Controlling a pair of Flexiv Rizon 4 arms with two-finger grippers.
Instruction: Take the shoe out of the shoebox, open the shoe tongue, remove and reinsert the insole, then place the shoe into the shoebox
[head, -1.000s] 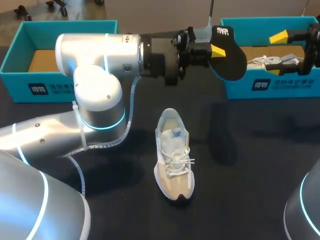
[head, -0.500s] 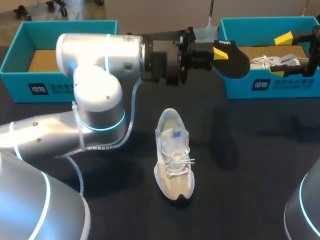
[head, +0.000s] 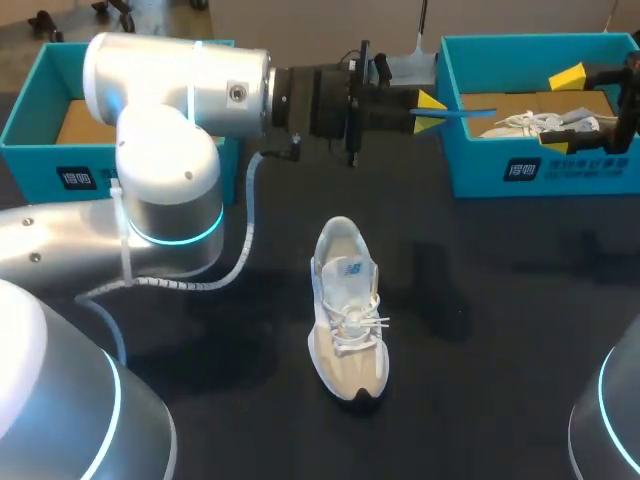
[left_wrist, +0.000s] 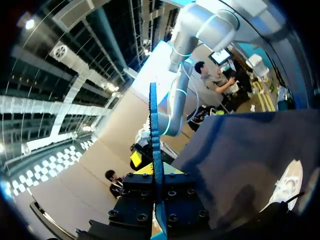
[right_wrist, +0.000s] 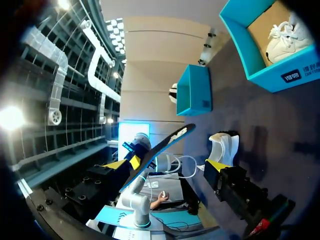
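Note:
A beige and white shoe (head: 347, 310) stands on the dark table, toe toward me. My left gripper (head: 428, 108) hovers above the table's far side, shut on a dark insole (head: 470, 113) that shows edge-on and points toward the right shoebox (head: 500, 170). In the left wrist view the insole (left_wrist: 154, 130) stands as a thin blade between the fingers of the left gripper (left_wrist: 156, 175), with the shoe (left_wrist: 287, 182) off to one side below. My right gripper (head: 565, 105) hangs open over the right shoebox, holding nothing. In the right wrist view, the insole (right_wrist: 162, 145) and the shoe (right_wrist: 225, 145) lie ahead of the right gripper (right_wrist: 169, 165).
The teal right shoebox holds a second pale shoe (head: 530, 122). Another teal box (head: 60, 175) with a brown floor stands at the far left. My left arm's big white links (head: 170, 150) span the left half of the table.
My left wrist has rolled, turning the insole from flat-on to edge-on, and the arm's upper links have shifted left. The shoe has not moved.

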